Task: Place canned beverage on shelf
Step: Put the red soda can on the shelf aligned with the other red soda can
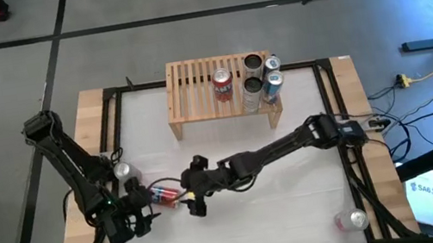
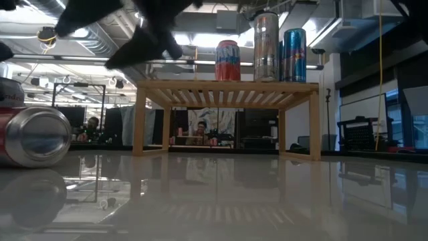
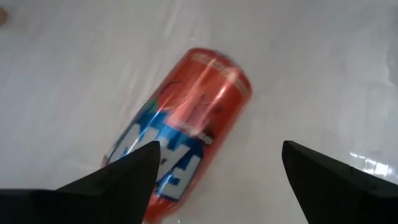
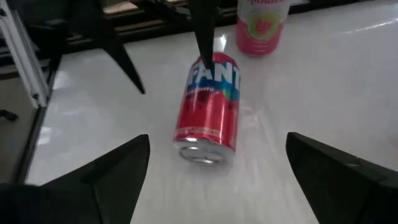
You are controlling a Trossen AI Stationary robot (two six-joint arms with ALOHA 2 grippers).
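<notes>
High view puts our left gripper (image 1: 140,218) at the front-left of the white desk (image 1: 301,213), well in front of the low light-wood slatted shelf (image 1: 194,90), fingers spread and holding nothing. Just beside it lies the red and blue canned beverage (image 1: 165,195) on its side, also well in front of the shelf's left end. An upright pink can (image 1: 125,172) stands near it, a little closer to the shelf. Our right gripper (image 1: 191,202) reaches in from the other side, fingers likewise spread wide with the lying can between both grippers, untouched.

On the shelf's right half stand five upright cans: a red one (image 1: 223,85), two silver ones (image 1: 254,76) and two blue ones (image 1: 271,76). Another can (image 1: 352,220) stands far in front of the shelf's right leg.

We judge the pick-up is in hand. To do it well, we should square one gripper across the can's round body, close mid-length so it cannot roll away, then stand it upright on the shelf's free left slats.
</notes>
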